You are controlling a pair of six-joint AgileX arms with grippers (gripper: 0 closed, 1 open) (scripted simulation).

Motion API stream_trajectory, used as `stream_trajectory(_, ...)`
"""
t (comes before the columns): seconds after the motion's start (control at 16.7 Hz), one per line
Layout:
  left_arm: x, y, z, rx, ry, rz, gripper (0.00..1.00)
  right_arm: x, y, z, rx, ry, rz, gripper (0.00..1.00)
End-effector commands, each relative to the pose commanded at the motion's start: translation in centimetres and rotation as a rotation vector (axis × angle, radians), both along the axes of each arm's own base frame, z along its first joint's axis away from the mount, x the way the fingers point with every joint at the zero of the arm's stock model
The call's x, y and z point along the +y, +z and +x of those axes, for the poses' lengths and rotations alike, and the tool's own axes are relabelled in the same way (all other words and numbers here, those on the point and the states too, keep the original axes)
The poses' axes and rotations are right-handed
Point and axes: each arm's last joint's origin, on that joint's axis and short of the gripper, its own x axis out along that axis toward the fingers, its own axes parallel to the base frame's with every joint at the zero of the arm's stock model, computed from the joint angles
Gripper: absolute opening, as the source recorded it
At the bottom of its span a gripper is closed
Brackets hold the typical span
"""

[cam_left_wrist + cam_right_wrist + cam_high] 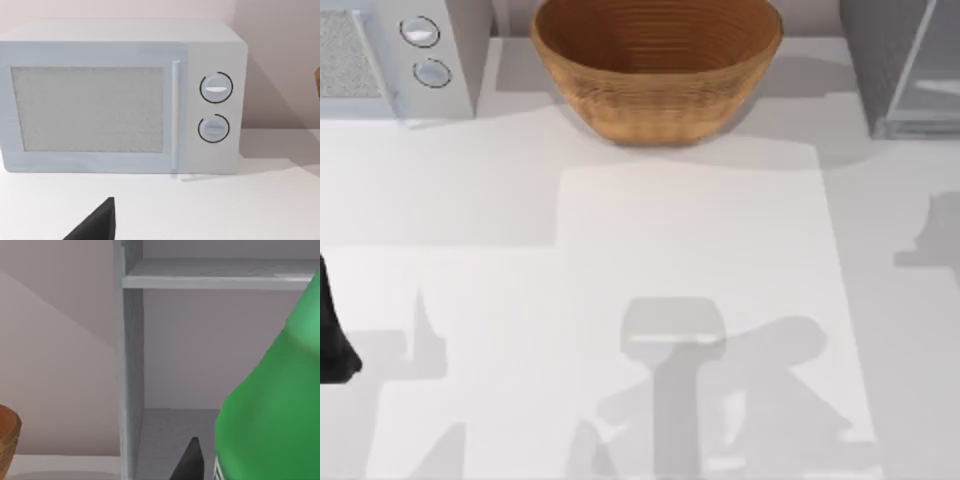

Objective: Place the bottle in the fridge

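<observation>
Green bottle [270, 400] sits close in my right wrist view, fridge [132, 365] interior and shelf behind it. Right gripper is holding the bottle, left gripper is empty. Left arm is parked facing the microwave [120, 95]. Risk: cap clips the shelf if I go in high.

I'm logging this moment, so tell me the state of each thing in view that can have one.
fridge: open, shelf and floor inside bare.
bottle: close before the right wrist camera, in front of the fridge opening, not yet inside.
microwave: door shut, standing on the table.
basket: upright, nothing seen inside.
left gripper: low over the table, facing the microwave.
</observation>
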Motion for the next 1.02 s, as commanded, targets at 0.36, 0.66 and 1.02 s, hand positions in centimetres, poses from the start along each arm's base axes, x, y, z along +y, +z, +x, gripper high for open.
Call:
stream_trajectory(0.36,0.0,0.0,0.0,0.0,0.0,0.0,1.0,-3.7,-2.1,12.1,0.055,-0.012,0.001,0.01)
stream_trajectory(0.66,0.0,0.0,0.0,0.0,0.0,0.0,1.0,-7.1,-8.5,19.2,0.077,-0.009,0.008,0.01)
stream_trajectory(1.02,0.0,0.0,0.0,0.0,0.0,0.0,1.0,-8.8,-12.4,21.8,0.062,-0.005,0.01,0.01)
